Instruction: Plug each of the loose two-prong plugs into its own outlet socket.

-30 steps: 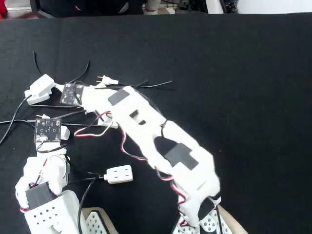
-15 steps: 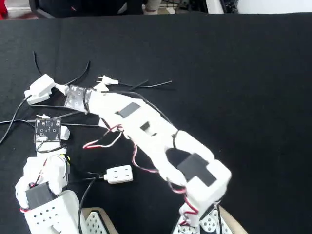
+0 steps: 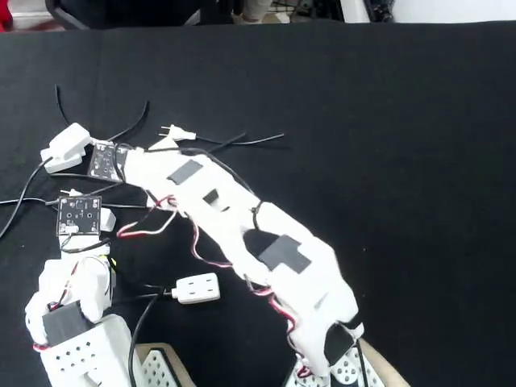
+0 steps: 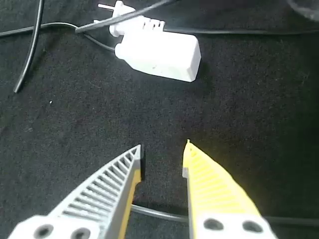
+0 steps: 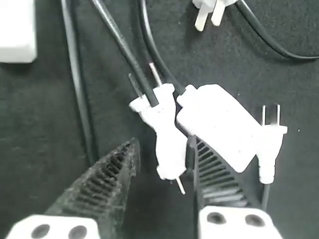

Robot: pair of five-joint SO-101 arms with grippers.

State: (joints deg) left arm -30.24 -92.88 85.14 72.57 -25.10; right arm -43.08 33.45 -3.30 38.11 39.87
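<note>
A: Right-arm jaws stand apart, straddling a white two-prong plug (image 5: 167, 137) that lies on the black surface (image 5: 45, 99) at the far left, just beside an outlet socket (image 5: 219, 127). Why there?
B: Lined up to close on the plug's body, I'd judge, leaving the prongs free for the socket
A: And the left-arm jaws?
B: Apart too, empty, hanging over a black cable (image 4: 159, 213) at the near left
A: Any writing?
B: None legible on plugs or sockets

— What covers the table?
— A matte black cloth (image 3: 419, 121), evenly lit, right to its far edge.
— And beyond?
— A thin strip of room: dark furniture (image 3: 129, 10), a white surface (image 3: 451, 10), a red object (image 3: 4, 18) at the corner.
</note>
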